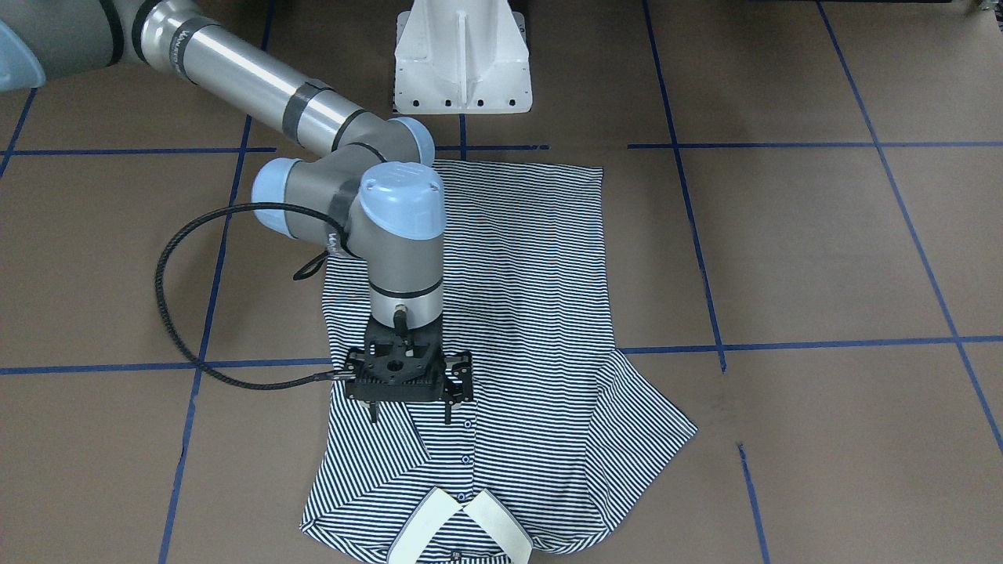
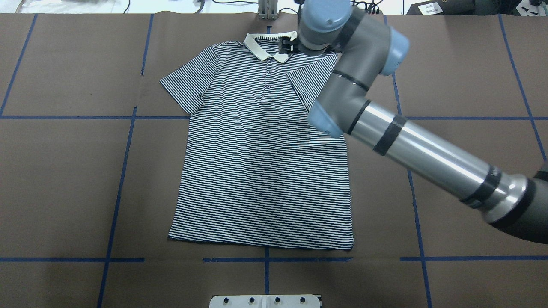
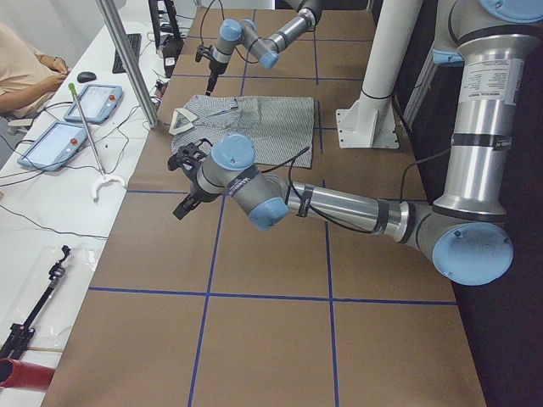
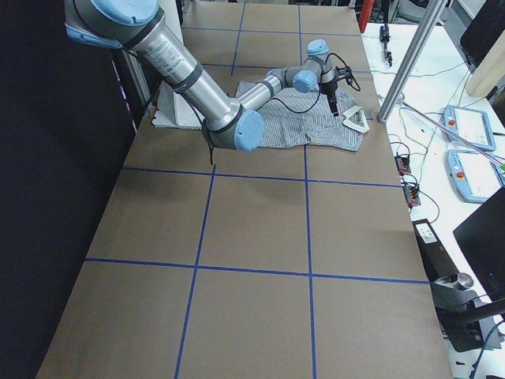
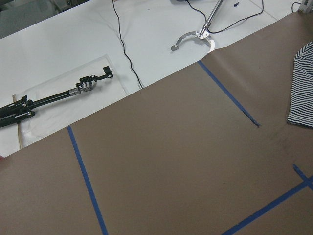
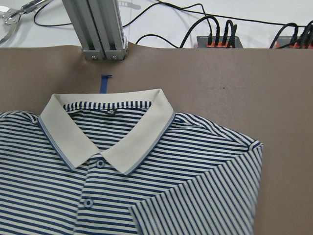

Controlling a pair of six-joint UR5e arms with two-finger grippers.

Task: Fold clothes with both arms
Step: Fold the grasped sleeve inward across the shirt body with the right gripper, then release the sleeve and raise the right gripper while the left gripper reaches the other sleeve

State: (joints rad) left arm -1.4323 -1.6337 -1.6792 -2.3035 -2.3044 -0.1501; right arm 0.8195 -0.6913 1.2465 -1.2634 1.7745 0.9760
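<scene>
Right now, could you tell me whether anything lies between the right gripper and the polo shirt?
Nothing visible does. The right gripper hangs over the polo shirt beside its white collar, fingers spread, with only bare striped fabric beneath.

Right arm: reached far forward, elbow bent, wrist turned down. Right gripper: pointed down at a slant, fingers spread apart. Left arm: extended low, nearly level. Left gripper: fingers spread apart.
</scene>
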